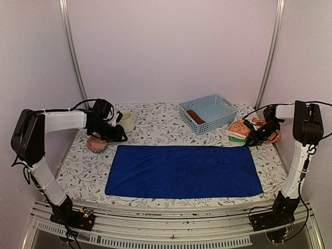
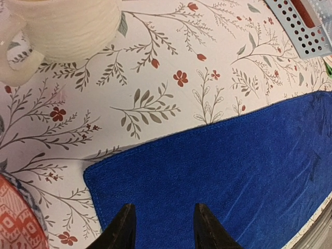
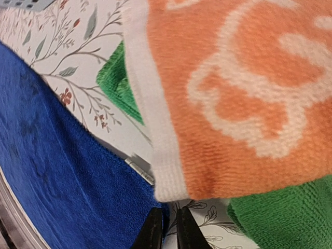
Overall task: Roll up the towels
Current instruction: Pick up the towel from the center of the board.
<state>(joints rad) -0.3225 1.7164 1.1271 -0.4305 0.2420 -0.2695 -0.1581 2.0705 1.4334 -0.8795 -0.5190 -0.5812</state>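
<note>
- Snagging the orange towel (image 3: 233, 104), which lies just behind the far-right corner of the blue towel (image 1: 184, 171), is a risk: the right gripper (image 3: 167, 231) sits nearly clenched there, and I cannot tell if it holds anything.
- Left gripper (image 2: 162, 228), released, hovers by the far-left corner; uneven lifts would skew the flat-spread towel.

Twin tabletop arms, left arm (image 1: 62, 120) and right arm (image 1: 296, 158): white tubular links, bulky rounded black joint housings, squat black base blocks (image 1: 75, 218). Thin black cables (image 1: 83, 104) loop off both. Wrist views: left gripper (image 2: 163, 231) fingers (image 2: 122, 228) dark, tapered, pointed; right gripper (image 3: 167, 231) fingers (image 3: 153, 231) dark, narrow-tipped.
</note>
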